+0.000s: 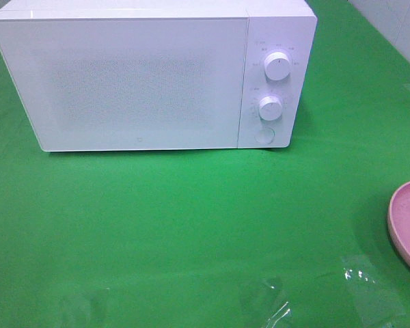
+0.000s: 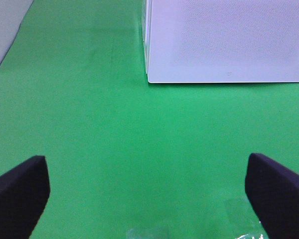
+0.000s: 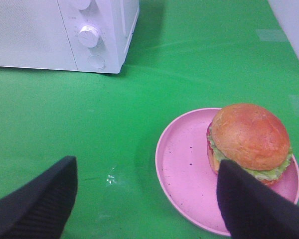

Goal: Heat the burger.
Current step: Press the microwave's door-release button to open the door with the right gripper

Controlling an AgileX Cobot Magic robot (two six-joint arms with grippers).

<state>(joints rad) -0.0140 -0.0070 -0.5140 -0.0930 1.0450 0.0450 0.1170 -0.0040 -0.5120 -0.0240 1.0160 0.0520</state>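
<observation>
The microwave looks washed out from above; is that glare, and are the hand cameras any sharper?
High view: the microwave is overexposed, its dial markings faint; clear patches on the green cloth catch glare. Left wrist view: soft throughout, dark fingers blurred. Right wrist view: burger and pink plate fairly sharp, near fingers out of focus.

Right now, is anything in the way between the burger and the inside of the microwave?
Yes, the microwave door is shut, so the burger on its pink plate cannot go in yet. Nothing visible stands between the right claw and the burger.
</observation>
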